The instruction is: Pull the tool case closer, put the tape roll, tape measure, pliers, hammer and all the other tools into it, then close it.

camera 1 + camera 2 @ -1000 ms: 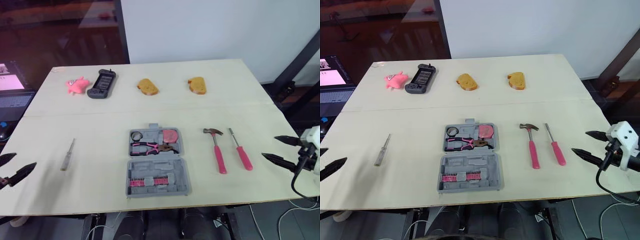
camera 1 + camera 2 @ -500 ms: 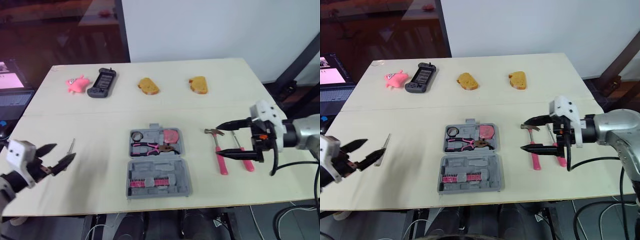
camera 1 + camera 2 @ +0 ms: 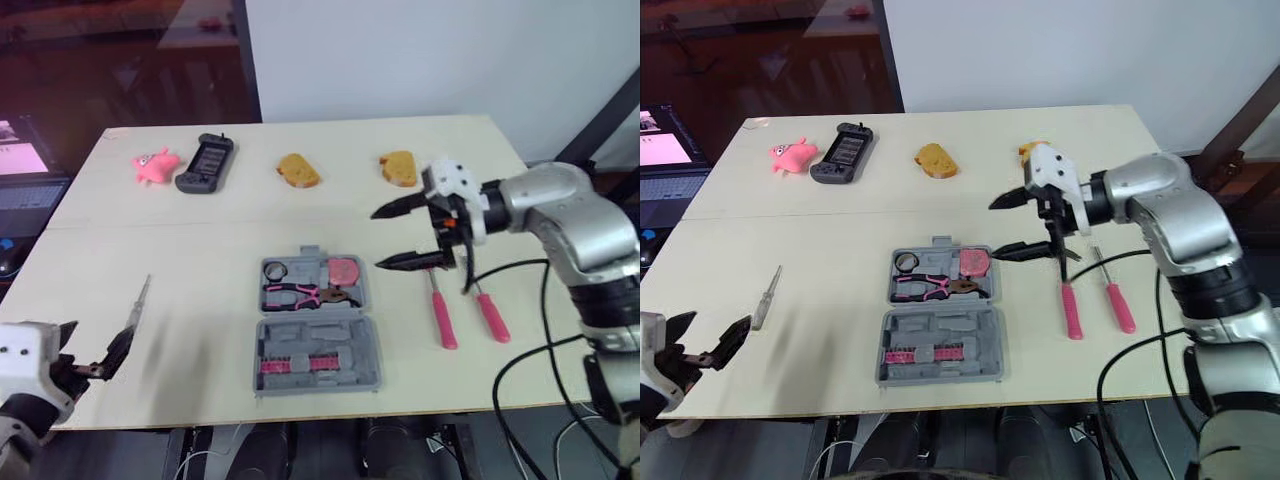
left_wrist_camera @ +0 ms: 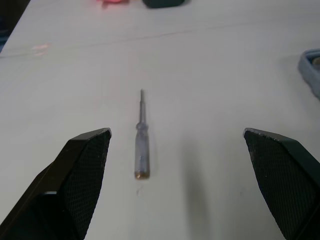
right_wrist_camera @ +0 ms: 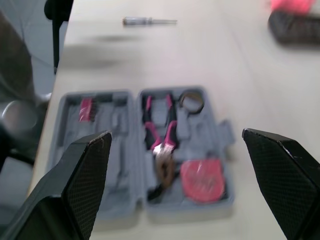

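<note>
Case (image 3: 318, 325) sits open in the middle.
Right claw (image 3: 376, 239), wide open, hangs centre-right by the hammer (image 3: 442, 318); left claw (image 4: 176, 132), open, lower left near the grey screwdriver (image 3: 764, 297).

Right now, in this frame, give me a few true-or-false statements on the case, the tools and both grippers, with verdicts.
1. The tool case lies open. True.
2. The hammer is inside the case. False: it lies on the table, to the right of the case.
3. The pliers sit in the case. True.
4. The right gripper is shut on the hammer. False: it is open and holds nothing.
5. The left gripper is open, with the clear-handled screwdriver ahead of it. True.
</note>
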`<state>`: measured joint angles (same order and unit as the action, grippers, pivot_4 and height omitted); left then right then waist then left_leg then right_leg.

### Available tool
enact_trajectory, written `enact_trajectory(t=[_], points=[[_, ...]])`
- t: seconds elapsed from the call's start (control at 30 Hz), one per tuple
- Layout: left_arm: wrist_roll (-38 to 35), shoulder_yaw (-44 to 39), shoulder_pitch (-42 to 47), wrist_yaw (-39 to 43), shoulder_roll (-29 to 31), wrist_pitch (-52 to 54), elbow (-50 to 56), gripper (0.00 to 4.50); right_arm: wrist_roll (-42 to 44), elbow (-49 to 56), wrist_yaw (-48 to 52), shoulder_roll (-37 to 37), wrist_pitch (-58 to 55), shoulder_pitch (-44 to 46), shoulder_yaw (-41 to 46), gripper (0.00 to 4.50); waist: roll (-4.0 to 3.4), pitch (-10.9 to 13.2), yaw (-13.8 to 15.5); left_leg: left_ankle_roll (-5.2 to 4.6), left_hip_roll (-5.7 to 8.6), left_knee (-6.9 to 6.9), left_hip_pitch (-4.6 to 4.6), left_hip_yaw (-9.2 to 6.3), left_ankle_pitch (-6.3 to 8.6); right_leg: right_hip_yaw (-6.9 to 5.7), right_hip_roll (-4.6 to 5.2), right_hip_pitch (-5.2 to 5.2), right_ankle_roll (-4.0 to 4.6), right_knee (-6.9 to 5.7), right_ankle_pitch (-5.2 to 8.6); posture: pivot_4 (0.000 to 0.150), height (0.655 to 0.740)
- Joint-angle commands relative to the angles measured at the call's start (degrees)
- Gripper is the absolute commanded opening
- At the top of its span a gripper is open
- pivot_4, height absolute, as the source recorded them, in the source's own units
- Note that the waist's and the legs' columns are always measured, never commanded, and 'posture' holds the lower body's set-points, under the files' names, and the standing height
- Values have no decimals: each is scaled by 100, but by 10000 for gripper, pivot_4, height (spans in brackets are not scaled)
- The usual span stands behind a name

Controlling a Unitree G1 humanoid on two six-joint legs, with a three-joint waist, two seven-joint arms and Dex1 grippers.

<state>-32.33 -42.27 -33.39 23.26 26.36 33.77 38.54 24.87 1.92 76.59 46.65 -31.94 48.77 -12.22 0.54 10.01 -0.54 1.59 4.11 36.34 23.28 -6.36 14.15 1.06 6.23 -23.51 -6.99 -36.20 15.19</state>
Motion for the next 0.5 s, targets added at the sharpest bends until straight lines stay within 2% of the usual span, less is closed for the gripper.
enact_trajectory(t=[0.03, 0.17, 0.27, 0.33, 0.4, 0.5], points=[[-128, -368, 1, -98, 93, 121, 38, 44588, 186, 30, 64, -163, -196, 389, 180, 44169, 0, 0, 2, 1, -1, 1, 0, -1, 0, -1, -6, 0, 0, 0, 0, 1500, 7400], [-273, -536, 129, 50, 522, 497, -354, 44588, 207, 59, 96, -123, -472, 462, 198, 44169, 4, -3, 10, 1, 1, 5, 0, -2, -1, 0, -6, 5, 14, 2, 7, 1500, 7400], [-425, -641, 563, 126, 1240, 1084, -901, 44588, 245, 232, -97, -51, -717, 347, 345, 44169, 4, -2, 14, 2, 1, 6, 0, -4, -1, -1, -9, 3, 15, -1, 7, 1500, 7400], [-307, -430, 822, 280, 1851, 1440, -1335, 44588, 388, 465, -248, -87, -846, 212, 516, 44169, 3, -2, 4, 6, -1, 6, 0, -11, -3, -3, -14, 1, 17, -4, 5, 1500, 7400], [-248, -303, 986, 413, 2157, 1584, -1565, 44588, 482, 616, -328, -112, -926, 129, 612, 44169, 2, -1, -18, 7, -3, 4, -1, -11, -4, -1, -18, -1, 18, -4, 4, 1500, 7400], [-223, 169, 1899, 636, 2839, 1795, -2395, 44588, 712, 988, -557, 51, -1406, -37, 845, 44169, -1, -1, -15, 7, -1, -1, -3, -3, -4, 9, -18, -7, 3, -7, -4, 1500, 7400]])
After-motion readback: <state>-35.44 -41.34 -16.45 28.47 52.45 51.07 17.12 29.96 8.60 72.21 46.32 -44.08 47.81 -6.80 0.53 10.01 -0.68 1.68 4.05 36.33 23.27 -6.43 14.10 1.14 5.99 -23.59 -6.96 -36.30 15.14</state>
